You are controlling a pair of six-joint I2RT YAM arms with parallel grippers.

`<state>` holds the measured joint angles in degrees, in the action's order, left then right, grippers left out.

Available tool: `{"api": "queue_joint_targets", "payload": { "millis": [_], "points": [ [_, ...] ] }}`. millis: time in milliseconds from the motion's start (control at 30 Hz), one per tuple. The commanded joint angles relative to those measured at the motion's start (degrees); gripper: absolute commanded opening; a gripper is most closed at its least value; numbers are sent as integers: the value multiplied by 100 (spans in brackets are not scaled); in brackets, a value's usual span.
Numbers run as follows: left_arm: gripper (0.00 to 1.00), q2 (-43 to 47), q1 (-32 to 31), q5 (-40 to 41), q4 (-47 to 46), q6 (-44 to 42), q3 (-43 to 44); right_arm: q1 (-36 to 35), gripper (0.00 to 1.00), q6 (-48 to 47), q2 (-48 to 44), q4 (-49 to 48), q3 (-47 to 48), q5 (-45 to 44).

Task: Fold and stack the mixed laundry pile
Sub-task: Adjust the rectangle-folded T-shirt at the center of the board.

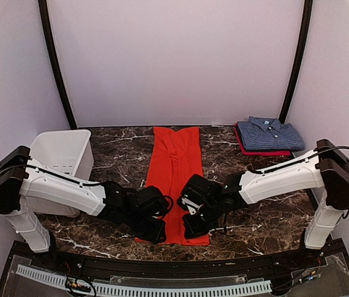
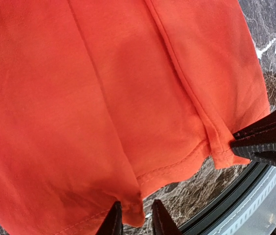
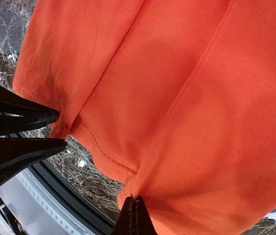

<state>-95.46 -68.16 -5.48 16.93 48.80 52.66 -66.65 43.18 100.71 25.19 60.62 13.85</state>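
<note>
right gripper (image 3: pixel 134 200) pinches the near hem corner of the shirt (image 1: pixel 176 167) stretching away from it, left gripper (image 2: pixel 134 211) straddles the other corner, jaws slightly apart (no grip yet), likely for a paired fold.

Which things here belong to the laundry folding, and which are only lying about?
Job: orange-red shirt; folded blue checked shirt; red cloth under it.
Lying about: white plastic basket.
</note>
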Motion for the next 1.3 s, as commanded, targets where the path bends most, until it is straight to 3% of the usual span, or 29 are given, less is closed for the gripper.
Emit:
{"api": "queue_joint_targets", "payload": {
  "millis": [0, 167, 367, 500, 667, 733, 800, 900, 1033, 1267],
  "points": [
    [15, 192, -22, 45, 25, 7, -23, -65, 0, 21, -249, -249, -66, 13],
    [0, 369, -22, 32, -25, -31, -70, -65, 0, 7, -364, -317, -77, 63],
    [0, 451, -22, 75, -42, 28, -124, -65, 0, -28, -441, -278, -62, 9],
    [10, 196, -22, 139, 207, -28, 73, -62, 0, -7, -401, -337, -105, 46],
    [11, -9, -22, 54, 109, -42, 92, -51, 0, 11, -427, -358, -129, 65],
    [18, -59, -22, 25, 138, -68, 134, -55, 0, 22, -443, -357, -153, 58],
    [19, -116, -22, -17, 147, -85, 149, -53, 0, 35, -457, -367, -172, 49],
    [14, -130, -22, -7, 155, -84, 152, -55, 0, 29, -447, -373, -186, 61],
    [1, -5, -22, -19, 153, -119, 136, -51, 0, 24, -442, -380, -186, 79],
    [0, 531, -22, -93, 107, -237, 158, -44, 0, -44, -703, -580, -134, 165]
  ]
}}
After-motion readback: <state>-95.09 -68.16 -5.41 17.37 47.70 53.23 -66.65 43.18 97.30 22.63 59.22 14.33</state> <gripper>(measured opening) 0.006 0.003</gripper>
